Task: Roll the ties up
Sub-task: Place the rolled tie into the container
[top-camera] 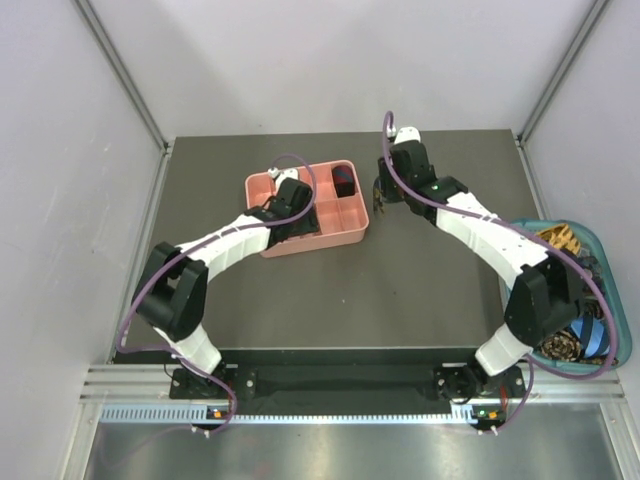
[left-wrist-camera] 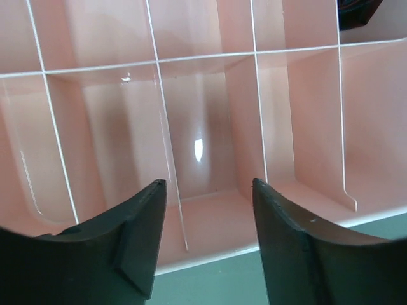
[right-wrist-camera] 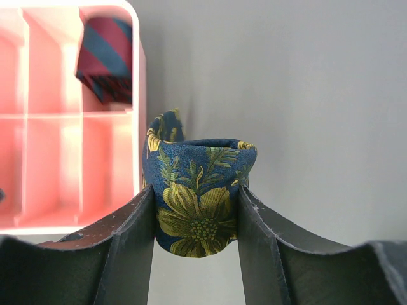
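In the right wrist view my right gripper (right-wrist-camera: 197, 194) is shut on a rolled tie (right-wrist-camera: 198, 170), navy with yellow flowers, held as an upright coil just right of the salmon-pink tray (right-wrist-camera: 137, 95). From above, that gripper (top-camera: 381, 197) hangs beside the tray's right wall (top-camera: 364, 215). A second rolled tie (right-wrist-camera: 105, 56), striped maroon and blue, sits in the tray's far right compartment (top-camera: 344, 180). My left gripper (left-wrist-camera: 206, 190) stands open over the tray's bare compartments (left-wrist-camera: 203, 127), with nothing between its fingers. Seen from above, the left gripper (top-camera: 292, 214) is over the tray's middle.
A teal basket (top-camera: 612, 300) at the table's right edge holds more ties, a gold-patterned one (top-camera: 560, 240) and a coiled one (top-camera: 562, 345). The right arm's elbow hangs over the basket. The dark table mat (top-camera: 400, 290) lies between the two arms.
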Available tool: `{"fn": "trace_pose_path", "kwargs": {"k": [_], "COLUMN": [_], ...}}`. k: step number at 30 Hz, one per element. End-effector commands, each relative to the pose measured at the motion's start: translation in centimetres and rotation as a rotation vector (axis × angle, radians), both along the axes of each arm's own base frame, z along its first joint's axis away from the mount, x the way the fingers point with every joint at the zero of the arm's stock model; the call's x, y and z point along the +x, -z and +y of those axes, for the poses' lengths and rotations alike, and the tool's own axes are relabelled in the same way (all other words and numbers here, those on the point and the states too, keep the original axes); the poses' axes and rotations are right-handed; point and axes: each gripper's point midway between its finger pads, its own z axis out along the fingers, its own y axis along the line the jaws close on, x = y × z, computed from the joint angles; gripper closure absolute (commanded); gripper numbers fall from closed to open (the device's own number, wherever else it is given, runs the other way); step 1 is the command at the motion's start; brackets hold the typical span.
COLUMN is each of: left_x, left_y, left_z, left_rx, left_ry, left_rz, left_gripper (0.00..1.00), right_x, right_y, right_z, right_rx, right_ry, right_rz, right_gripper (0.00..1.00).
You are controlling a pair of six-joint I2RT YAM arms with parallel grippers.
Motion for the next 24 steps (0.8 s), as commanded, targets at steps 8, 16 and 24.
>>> {"fn": "trace_pose_path", "kwargs": {"k": [8,16,24], "left_x": [2.2,4.4,6.1], "left_y": [-6.9,-9.9,-8.5], "left_z": [0.9,8.3,15.3], "left_rx": [-0.049,-0.005,0.057], "left_ry": [0.000,-0.108,-0.229], "left_rz": [-0.119,-0.151,-0.114], "left_gripper": [0.29,0.21,0.21], "right_x": [4.4,6.9,8.5], "right_y": [-4.0,-4.3,-4.2], "right_z": [1.4,4.2,8.9], "right_rx": [0.004,0.029,0.060], "right_ry": [0.006,-0.031,-0.100], "right_rz": [-0.083,-0.112,-0.140], "right_gripper": [0.86,0.87,0.87]}}
